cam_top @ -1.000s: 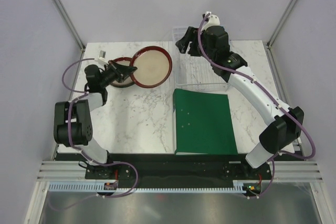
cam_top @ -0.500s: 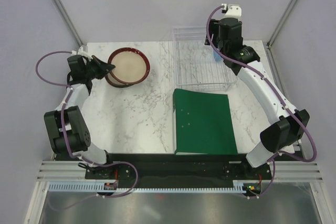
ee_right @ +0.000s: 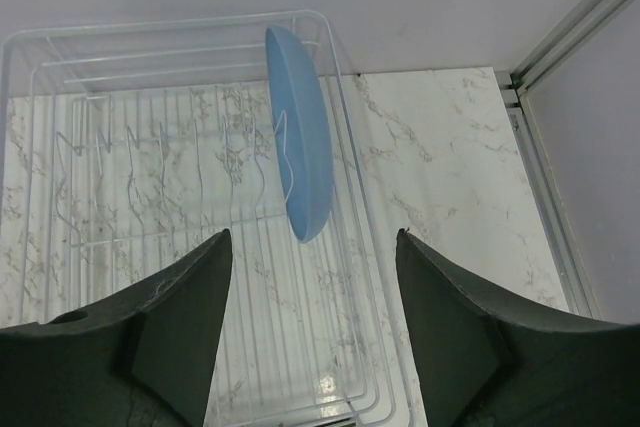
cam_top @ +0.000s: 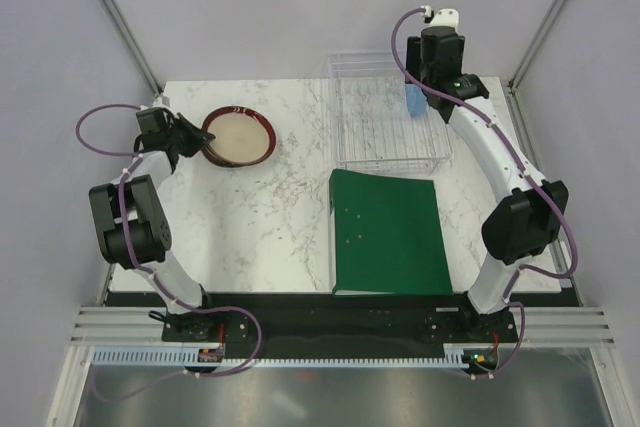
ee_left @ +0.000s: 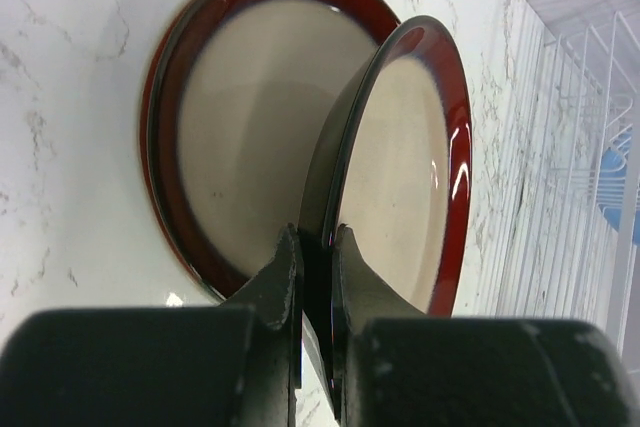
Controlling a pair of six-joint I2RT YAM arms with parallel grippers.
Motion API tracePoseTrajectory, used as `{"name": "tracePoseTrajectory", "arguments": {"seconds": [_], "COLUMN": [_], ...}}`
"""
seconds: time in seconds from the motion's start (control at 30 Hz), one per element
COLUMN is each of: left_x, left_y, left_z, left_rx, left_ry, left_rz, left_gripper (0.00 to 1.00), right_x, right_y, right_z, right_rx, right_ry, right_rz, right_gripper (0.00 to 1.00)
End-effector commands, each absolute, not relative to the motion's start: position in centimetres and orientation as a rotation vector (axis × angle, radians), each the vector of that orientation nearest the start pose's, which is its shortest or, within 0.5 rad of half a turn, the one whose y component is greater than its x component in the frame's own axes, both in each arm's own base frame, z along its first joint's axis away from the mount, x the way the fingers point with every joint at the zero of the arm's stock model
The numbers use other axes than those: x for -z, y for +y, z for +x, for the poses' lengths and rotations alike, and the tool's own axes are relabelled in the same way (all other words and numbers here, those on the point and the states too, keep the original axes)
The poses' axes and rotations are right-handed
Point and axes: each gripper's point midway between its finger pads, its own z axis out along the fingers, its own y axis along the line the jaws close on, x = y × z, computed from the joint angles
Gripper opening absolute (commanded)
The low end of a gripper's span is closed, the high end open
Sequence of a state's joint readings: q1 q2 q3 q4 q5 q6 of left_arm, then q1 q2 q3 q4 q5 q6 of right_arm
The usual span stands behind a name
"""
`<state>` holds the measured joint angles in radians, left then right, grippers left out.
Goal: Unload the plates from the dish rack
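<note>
over rack [cam_top: 385, 147], r arm [cam_top: 490, 147] stretched, r fingers [ee_right: 170, 337] apart; l fingers [ee_left: 280, 287] clamp red-rimmed plate [ee_left: 410, 177].

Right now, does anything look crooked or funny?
Only one thing: the red-rimmed plate in the left gripper is tilted up, not flat, over a second plate lying on the table. Nothing looks spilled or broken.
</note>
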<state>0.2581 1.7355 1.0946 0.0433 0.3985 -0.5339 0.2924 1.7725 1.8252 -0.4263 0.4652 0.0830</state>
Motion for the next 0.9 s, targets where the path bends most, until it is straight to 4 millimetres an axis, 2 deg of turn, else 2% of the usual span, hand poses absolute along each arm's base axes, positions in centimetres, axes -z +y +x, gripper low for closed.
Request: {"name": "tracePoseTrajectory", "arguments": {"seconds": [0.0,0.13,0.17,0.27,0.33,0.4,0.43,0.47,0.5,0.53,0.57,0.63,0.67,0.73,0.77,0.8,0.83,0.87], "left_x": [-15.9,-15.1,-14.4,-13.7,-12.6,-11.7,-11.6,-11.2,-11.0,-10.6,-10.4,-10.2,-9.8,-9.9,-9.9,-9.9,-10.0,-10.4], "left_y": [5.8,6.6,6.7,7.0,7.3,7.3,7.2,7.2,7.1,6.9,6.9,6.6,6.6,6.5,6.6,6.7,6.7,6.8], "left_z": [51.2,52.0,52.1,52.3,52.3,52.3,52.4,52.3,52.3,52.3,52.2,52.2,52.1,52.0,51.7,51.6,51.6,51.4], "left_rx": [0.554,0.563,0.563,0.557,0.548,0.553,0.561,0.566,0.570,0.577,0.580,0.601,0.600,0.593,0.585,0.579,0.572,0.565], "left_ry": [1.911,1.916,1.927,1.936,1.952,1.966,1.970,1.976,1.980,1.989,1.992,1.999,2.005,2.001,1.998,1.998,1.996,1.990], "left_rz": [-0.572,-0.591,-0.598,-0.611,-0.636,-0.651,-0.649,-0.652,-0.655,-0.656,-0.655,-0.648,-0.653,-0.654,-0.660,-0.663,-0.662,-0.657], "left_gripper": [0.02,0.02,0.02,0.02,0.02,0.02,0.03,0.09,0.11,0.12,0.17,0.32,0.42,0.57,0.67,0.76,0.90,0.99], "right_x": [-31.9,-30.6,-30.2,-29.9,-29.9,-29.0,-29.0,-28.1,-27.8,-27.9,-26.8,-27.0,-25.9,-26.1,-25.0,-25.4,-25.1,-24.2], "right_y": [7.9,7.6,7.6,6.9,6.8,6.5,6.4,6.4,6.2,6.2,6.0,5.7,5.7,5.7,5.7,5.5,5.3,5.3], "right_z": [52.5,53.1,53.3,53.8,54.1,54.7,55.0,55.4,55.7,56.1,56.6,57.3,57.8,58.7,59.3,59.6,59.8,60.2], "right_rx": [0.216,0.229,0.234,0.286,0.314,0.353,0.359,0.386,0.405,0.414,0.452,0.486,0.510,0.520,0.537,0.555,0.576,0.597], "right_ry": [1.912,1.932,1.936,1.934,1.932,1.945,1.941,1.958,1.960,1.953,1.968,1.955,1.968,1.948,1.961,1.945,1.946,1.953], "right_rz": [0.080,0.088,0.088,0.094,0.083,0.080,0.084,0.060,0.061,0.062,0.054,0.067,0.054,0.062,0.054,0.070,0.072,0.071], "right_gripper": [0.73,0.73,0.73,0.73,0.73,0.73,0.73,0.73,0.73,0.72,0.72,0.71,0.72,0.71,0.70,0.70,0.70,0.69]}}
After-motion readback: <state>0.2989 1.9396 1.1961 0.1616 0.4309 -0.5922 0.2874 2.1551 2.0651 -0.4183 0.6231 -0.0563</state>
